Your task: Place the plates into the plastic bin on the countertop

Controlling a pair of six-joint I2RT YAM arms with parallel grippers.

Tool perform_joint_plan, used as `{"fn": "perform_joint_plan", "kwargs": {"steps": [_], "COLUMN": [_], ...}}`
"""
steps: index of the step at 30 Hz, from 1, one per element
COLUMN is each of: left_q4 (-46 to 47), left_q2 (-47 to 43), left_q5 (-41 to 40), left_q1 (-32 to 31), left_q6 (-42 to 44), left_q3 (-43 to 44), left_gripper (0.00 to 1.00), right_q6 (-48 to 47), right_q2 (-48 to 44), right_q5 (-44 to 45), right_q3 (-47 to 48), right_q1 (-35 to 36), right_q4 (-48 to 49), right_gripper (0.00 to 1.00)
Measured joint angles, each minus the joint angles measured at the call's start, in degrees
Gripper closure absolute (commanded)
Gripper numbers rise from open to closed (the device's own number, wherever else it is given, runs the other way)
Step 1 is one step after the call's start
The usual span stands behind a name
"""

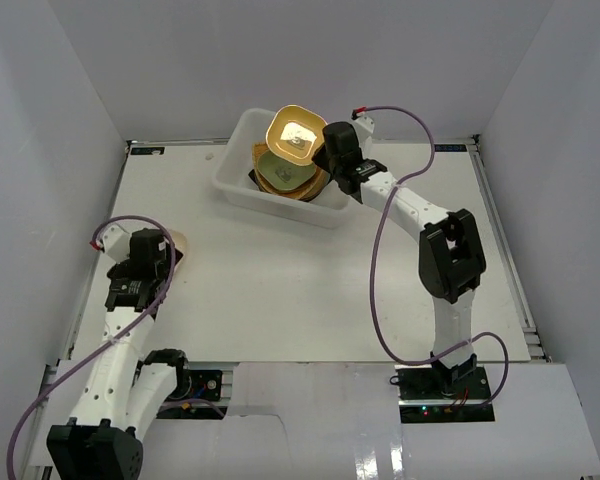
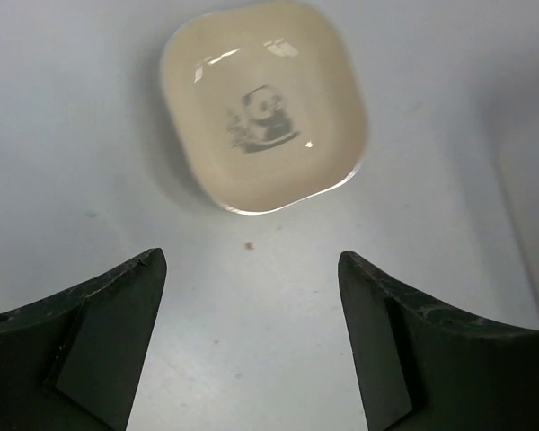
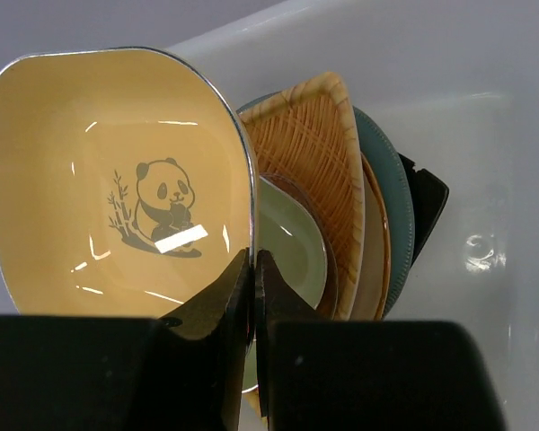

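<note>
We are pinching the rim of the small yellow panda plate [image 3: 117, 180] with the right gripper [image 3: 253, 260], jaws clamped tight on its edge, and holding it tilted over the plastic bin [image 1: 232, 185] at the far side of the countertop [image 1: 280, 290]. In the right wrist view the stack inside the bin is lying just to the right of the held plate: the woven tan square plate [image 3: 310, 153], a pale green plate [image 3: 292, 242] and the grey-blue round plate [image 3: 397, 206]. We are judging that the release calls for lowering toward that side. The left gripper [image 2: 251, 269] is hanging with its fingers wide apart, gripping nothing. The cream panda plate [image 2: 265, 108] is lying flat on the countertop ahead of the fingertips, not between them. The left arm is the nearer one to it, with the bin well apart.
</note>
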Motion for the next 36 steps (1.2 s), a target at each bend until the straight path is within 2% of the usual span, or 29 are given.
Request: {"fn": "perform_joint_plan", "kwargs": {"steps": [1, 5, 10, 11, 15, 16, 19, 25, 30, 33, 34, 36], "left_q4": [-1.7, -6.4, -5.0, -4.2, -0.6, 0.2, 3.4, 9.6, 15.8, 19.0, 19.7, 20.9], "left_q2": [-0.1, -1.7, 0.0, 0.9, 3.8, 4.3, 6.1, 11.1, 15.8, 21.5, 23.5, 26.3], "left_q5": [0.0, 0.3, 3.4, 4.4, 9.0, 10.0, 13.2, 17.5, 20.3, 21.4, 21.6, 21.8], "left_q1": [1.3, 7.5, 17.4, 19.1, 24.5, 25.2, 26.3, 26.3, 26.3, 26.4, 26.4, 26.4], "left_q6": [-0.9, -3.0, -2.9, -2.8, -2.7, -2.7, -3.2, -4.3, -4.8, -5.5, -5.6, -5.8], "left_q3": [-1.7, -4.5, -4.8, -5.1, -8.2, -8.8, -10.5, -12.4, -13.3, -12.6, -12.2, -10.8], "left_gripper": [0.02, 0.02, 0.02, 0.02, 0.02, 0.02, 0.02, 0.04, 0.08, 0.29, 0.53, 0.79], "right_q6": [0.7, 2.7, 4.6, 4.9, 6.0, 6.1, 6.5, 4.8, -0.7, -4.4, -5.6, -8.0], "right_q2": [1.2, 5.6, 7.3, 7.0, 5.1, 4.9, 3.2, -5.2, -16.1, -23.9, -25.9, -29.4], "right_q5": [0.2, 1.9, 3.5, 4.0, 5.4, 5.4, 5.0, 3.4, 0.9, -0.5, -1.0, -1.7], "right_q3": [1.5, 7.2, 8.8, 7.9, 3.8, 3.3, 0.7, -9.7, -19.6, -26.4, -28.1, -31.4], "right_q1": [0.3, 1.7, 3.3, 3.7, 4.9, 5.0, 5.4, 5.4, 5.5, 5.7, 5.7, 5.7], "right_q4": [-1.0, -5.6, -8.4, -8.2, -7.8, -7.6, -6.2, -1.2, 6.5, 10.7, 11.6, 13.3], "right_gripper": [0.92, 0.92, 0.91, 0.82, 0.62, 0.51, 0.29, 0.27, 0.27, 0.27, 0.27, 0.27]}}
